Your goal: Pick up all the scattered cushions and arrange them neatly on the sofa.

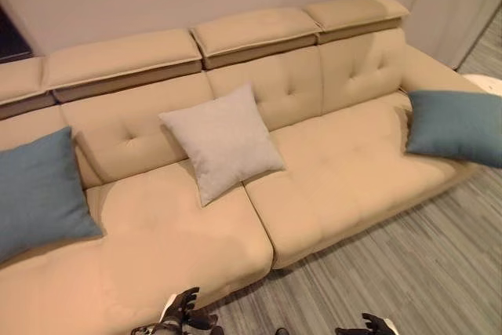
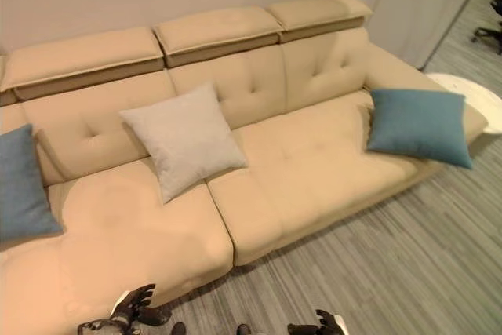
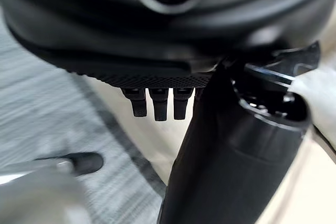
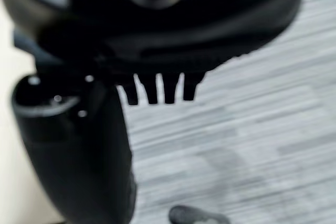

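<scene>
Here, through the left eye, I see the beige sofa (image 1: 329, 170) with three cushions on it: a grey cushion (image 1: 223, 140) leaning on the backrest at the sofa's middle, a blue cushion (image 1: 39, 194) against the sofa's left end, and another blue cushion (image 1: 456, 125) propped at its right armrest. My left hand (image 1: 182, 313) and right hand (image 1: 369, 325) hang low in front of the sofa. In the left wrist view, the fingers (image 3: 160, 103) hang straight, holding nothing. In the right wrist view, the fingers (image 4: 157, 88) likewise hang straight and empty above the striped floor (image 4: 252, 145).
</scene>
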Robot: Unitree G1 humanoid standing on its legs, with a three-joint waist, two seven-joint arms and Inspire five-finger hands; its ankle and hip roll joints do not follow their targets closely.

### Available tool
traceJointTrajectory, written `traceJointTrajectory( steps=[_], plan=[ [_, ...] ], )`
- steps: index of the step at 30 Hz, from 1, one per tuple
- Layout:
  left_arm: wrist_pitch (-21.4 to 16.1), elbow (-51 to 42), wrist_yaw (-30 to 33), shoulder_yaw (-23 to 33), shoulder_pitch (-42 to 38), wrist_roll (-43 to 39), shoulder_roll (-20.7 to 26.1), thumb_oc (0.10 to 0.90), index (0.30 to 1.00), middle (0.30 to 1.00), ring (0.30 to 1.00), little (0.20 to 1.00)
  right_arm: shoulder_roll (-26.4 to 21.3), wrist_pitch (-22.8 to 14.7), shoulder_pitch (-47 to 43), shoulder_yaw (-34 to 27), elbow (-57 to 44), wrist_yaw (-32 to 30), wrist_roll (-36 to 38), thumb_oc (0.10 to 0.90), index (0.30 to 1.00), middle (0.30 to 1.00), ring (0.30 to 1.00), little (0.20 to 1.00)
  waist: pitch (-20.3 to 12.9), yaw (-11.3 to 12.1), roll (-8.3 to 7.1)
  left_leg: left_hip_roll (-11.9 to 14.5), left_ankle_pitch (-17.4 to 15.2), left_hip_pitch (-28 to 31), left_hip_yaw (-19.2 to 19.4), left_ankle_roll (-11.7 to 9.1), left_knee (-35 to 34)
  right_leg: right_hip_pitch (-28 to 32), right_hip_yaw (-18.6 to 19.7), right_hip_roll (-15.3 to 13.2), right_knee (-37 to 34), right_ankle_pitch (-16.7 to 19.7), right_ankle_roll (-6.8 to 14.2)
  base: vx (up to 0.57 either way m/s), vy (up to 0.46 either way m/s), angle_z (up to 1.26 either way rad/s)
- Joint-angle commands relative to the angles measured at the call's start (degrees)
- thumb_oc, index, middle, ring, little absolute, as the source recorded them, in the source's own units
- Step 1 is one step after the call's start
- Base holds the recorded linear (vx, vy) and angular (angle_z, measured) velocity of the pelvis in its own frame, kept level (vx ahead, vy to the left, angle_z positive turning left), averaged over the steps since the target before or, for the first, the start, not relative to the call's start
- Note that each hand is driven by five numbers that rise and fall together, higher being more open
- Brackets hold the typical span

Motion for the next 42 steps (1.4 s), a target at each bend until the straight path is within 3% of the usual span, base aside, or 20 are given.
traceJointTrajectory(
  steps=[1, 3, 4, 5, 7, 9, 12, 13, 14, 15, 17, 18, 20, 24, 29, 32, 34, 37, 40, 42],
  plan=[
    [-2.6, -5.4, 0.5, -0.9, -3.1, 1.6, 2.9, 0.800, 0.900, 0.900, 0.900, 0.900, -0.1, -1.4, -1.2, -1.1, -3.3, -2.5, 2.9, 0.800, 0.900, 0.900, 0.900, 0.900, 3.1, 0.9, -3.24, -4.5, -5.4, -3.4, 2.4, 1.7, 4.8, -2.7, -0.7, -1.0, -4.1, 4.3, 5.3, -0.10, 0.090, -1.18],
    [-2.5, -6.7, 1.3, -1.5, -4.5, 2.6, 4.3, 0.800, 0.900, 0.900, 0.900, 0.900, 0.6, -1.2, -1.3, -0.8, -4.3, -2.8, 3.1, 0.800, 0.900, 0.900, 0.900, 0.900, 4.1, 0.5, -3.43, -3.3, -4.4, -4.0, 6.9, 2.5, 3.3, -6.4, -0.8, -1.1, -2.9, 6.0, 6.7, -0.29, 0.169, -1.34],
    [-2.5, -7.4, 1.3, -1.5, -4.7, 2.6, 4.7, 0.800, 0.900, 0.900, 0.900, 0.900, 0.5, -1.3, -1.5, -0.8, -4.6, -3.0, 2.9, 0.800, 0.900, 0.900, 0.900, 0.900, 4.8, 1.3, -3.11, -2.5, -4.4, -3.9, 8.8, 2.7, 3.2, -6.6, -4.7, -2.0, -1.8, 5.3, 6.2, -0.34, 0.166, -2.97],
    [-2.5, -8.2, 0.9, -1.7, -4.4, 2.8, 4.8, 0.800, 0.900, 0.900, 0.900, 0.900, 0.5, -1.5, -1.3, -0.6, -5.2, -2.9, 2.4, 0.800, 0.900, 0.900, 0.900, 0.900, 5.0, 2.2, -2.32, -0.9, -3.6, -3.3, 12.3, 2.7, 1.8, -5.0, -13.4, -4.4, -0.7, 3.0, 4.8, -0.22, 0.060, -3.42],
    [-2.4, -8.3, 0.6, -0.7, -2.9, 2.6, 4.5, 0.800, 0.900, 0.900, 0.900, 0.900, 0.4, -1.4, -1.5, 0.1, -4.4, -2.8, 1.3, 0.800, 0.900, 0.900, 0.900, 0.900, 4.0, 3.8, -2.00, 0.7, -2.5, -1.8, 18.9, 2.8, -0.1, -1.3, -18.1, -5.6, 0.6, 1.5, 4.4, -0.20, -0.100, -2.74],
    [-2.0, -7.4, 0.3, -0.6, -2.4, 2.1, 3.0, 0.800, 0.900, 0.900, 0.900, 0.900, 0.6, -1.1, -1.9, 0.5, -5.0, -2.9, 2.1, 0.800, 0.900, 0.900, 0.900, 0.900, 3.1, 3.7, -1.67, 1.6, -3.5, 0.1, 20.7, 2.2, 0.6, -0.4, -16.1, -4.2, -1.5, 1.2, 3.9, 0.09, -0.336, -2.61],
    [-2.0, -8.9, 0.0, -2.4, -2.7, 1.5, 1.8, 0.800, 0.900, 0.900, 0.900, 0.900, -0.1, -1.9, -1.4, -0.2, -6.8, -3.5, 3.1, 0.800, 0.900, 0.900, 0.900, 0.900, 4.6, 2.3, -0.76, 3.4, -6.1, -1.3, 20.6, 1.0, 10.1, 1.4, -14.8, -3.0, -2.2, -0.1, 2.1, 0.14, -0.291, -0.34],
    [-1.9, -10.2, -0.1, -3.3, -2.9, 0.9, 1.5, 0.800, 0.900, 0.900, 0.900, 0.900, -0.7, -2.1, -1.1, -0.6, -7.2, -4.0, 3.8, 0.800, 0.900, 0.900, 0.900, 0.900, 5.8, 2.4, -1.04, 3.9, -4.9, -4.4, 18.9, 0.3, 18.1, 3.2, -14.3, -2.6, -2.5, -0.9, 0.6, 0.16, -0.189, 0.24],
    [-2.0, -11.3, 0.2, -4.3, -3.1, 0.5, 1.5, 0.800, 0.900, 0.900, 0.900, 0.900, -0.9, -2.1, -0.8, -0.8, -7.7, -4.4, 4.2, 0.800, 0.900, 0.900, 0.900, 0.900, 6.8, 3.2, -1.22, 1.4, -5.0, -6.7, 15.2, 0.5, 19.9, 4.2, -13.2, -1.8, -2.5, -1.3, 0.1, 0.29, -0.244, 0.17],
    [-1.9, -11.5, 0.1, -4.7, -3.0, 0.7, 1.5, 0.800, 0.900, 0.900, 0.900, 0.900, -1.1, -2.1, -0.7, -0.7, -7.4, -4.6, 3.9, 0.800, 0.900, 0.900, 0.900, 0.900, 6.4, 3.8, -1.67, -1.3, -5.8, -8.3, 13.0, 0.9, 17.6, 5.3, -12.1, -1.4, -3.6, -1.4, 0.3, 0.30, -0.132, 0.09],
    [-1.7, -11.0, -0.1, -4.9, -3.1, 1.1, 1.1, 0.800, 0.900, 0.900, 0.900, 0.900, -1.2, -2.0, -0.6, -0.6, -6.8, -4.8, 3.4, 0.800, 0.900, 0.900, 0.900, 0.900, 5.9, 4.4, -1.48, -2.8, -4.1, -9.6, 12.4, 1.0, 13.8, 6.8, -11.4, -0.4, -4.5, -2.1, 0.6, 0.33, -0.054, -0.46],
    [-1.6, -10.6, 0.0, -5.1, -3.5, 1.5, 1.0, 0.800, 0.900, 0.900, 0.900, 0.900, -1.3, -1.8, -0.8, -0.4, -6.1, -5.2, 3.3, 0.800, 0.900, 0.900, 0.900, 0.900, 5.7, 5.3, -1.02, -4.1, -0.4, -12.0, 12.0, 0.6, 9.8, 8.7, -10.5, 1.1, -5.4, -2.7, 0.6, 0.32, -0.017, -1.01],
    [-1.8, -11.2, 0.1, -5.0, -3.5, 1.3, 1.3, 0.800, 0.900, 0.900, 0.900, 0.900, -1.3, -1.6, -0.7, -0.2, -5.7, -5.5, 3.3, 0.800, 0.900, 0.900, 0.900, 0.900, 5.7, 6.8, -0.57, -4.8, 2.4, -13.6, 11.4, -0.1, 6.8, 10.3, -8.8, 2.5, -5.8, -3.4, 0.3, 0.33, 0.020, -1.03],
    [-1.6, -10.3, -0.1, -3.5, -2.3, 0.7, 1.5, 0.800, 0.900, 0.900, 0.900, 0.900, -0.6, -0.7, -0.6, 0.7, -4.3, -4.2, 0.9, 0.800, 0.900, 0.900, 0.900, 0.900, 2.1, 7.5, -1.95, -5.4, -0.1, -8.4, 11.3, 2.8, 4.4, 11.6, -6.7, 0.5, -2.9, -5.7, 1.8, 0.44, 0.164, -0.93],
    [-1.4, -11.2, -0.3, -2.6, -1.9, 0.0, 2.2, 0.800, 0.900, 0.900, 0.900, 0.900, -0.6, -0.4, -0.8, 0.8, -4.6, -3.2, 0.0, 0.800, 0.900, 0.900, 0.900, 0.900, 1.4, 8.0, -2.23, -5.7, -2.2, -6.4, 11.5, 4.5, 3.6, 9.0, -7.7, -1.3, 3.7, -5.3, 4.3, 0.15, 0.096, 0.10],
    [-1.3, -12.0, -0.4, -2.2, -1.4, -0.3, 2.9, 0.800, 0.900, 0.900, 0.900, 0.900, -0.8, -0.4, -0.8, 0.8, -5.0, -2.8, -0.2, 0.800, 0.900, 0.900, 0.900, 0.900, 3.8, 7.4, -1.46, -5.6, -4.0, -4.6, 10.1, 6.5, 5.4, 1.9, -8.7, -2.5, 19.5, 1.4, 6.8, 0.05, 0.072, 0.41],
    [-1.4, -11.8, -0.1, -2.0, -1.3, -0.5, 3.0, 0.800, 0.900, 0.900, 0.900, 0.900, -0.6, -0.7, -1.1, 1.0, -5.5, -2.9, 0.0, 0.800, 0.900, 0.900, 0.900, 0.900, 4.7, 7.1, -0.30, -4.9, -4.6, -3.1, 9.4, 6.7, 5.2, -1.6, -10.0, -3.0, 22.6, 1.3, 6.2, 0.09, 0.030, 0.33],
    [-1.7, -11.5, 0.2, -1.7, -1.6, -1.0, 2.7, 0.800, 0.900, 0.900, 0.900, 0.900, -1.0, -0.9, -1.9, 1.6, -6.5, -2.9, -0.2, 0.800, 0.900, 0.900, 0.900, 0.900, 5.1, 6.4, 0.17, -4.7, -5.7, 0.1, 8.8, 6.2, 3.5, -3.3, -13.5, -3.9, 15.3, -1.7, 4.2, 0.24, -0.073, 0.09],
    [-2.2, -10.7, 0.5, -1.9, -2.1, -1.2, 2.1, 0.800, 0.900, 0.900, 0.900, 0.900, -1.5, -0.8, -1.8, 2.3, -7.7, -3.4, 0.0, 0.800, 0.900, 0.900, 0.900, 0.900, 6.0, 4.6, -0.27, -5.5, -7.5, 5.1, 6.9, 5.1, 1.4, -7.6, -13.5, -1.9, 2.6, 3.0, 4.5, 0.35, -0.187, -0.11],
    [-2.5, -10.4, 0.4, -2.1, -1.8, -0.6, 1.8, 0.800, 0.900, 0.900, 0.900, 0.900, -1.8, -1.1, -1.1, 2.6, -8.3, -3.2, -0.3, 0.800, 0.900, 0.900, 0.900, 0.900, 5.2, 4.0, -0.71, -5.9, -9.6, 7.0, 5.7, 4.2, 2.3, -5.2, -13.4, -2.0, -1.4, 3.8, 4.2, 0.41, -0.267, 0.50]
  ],
)
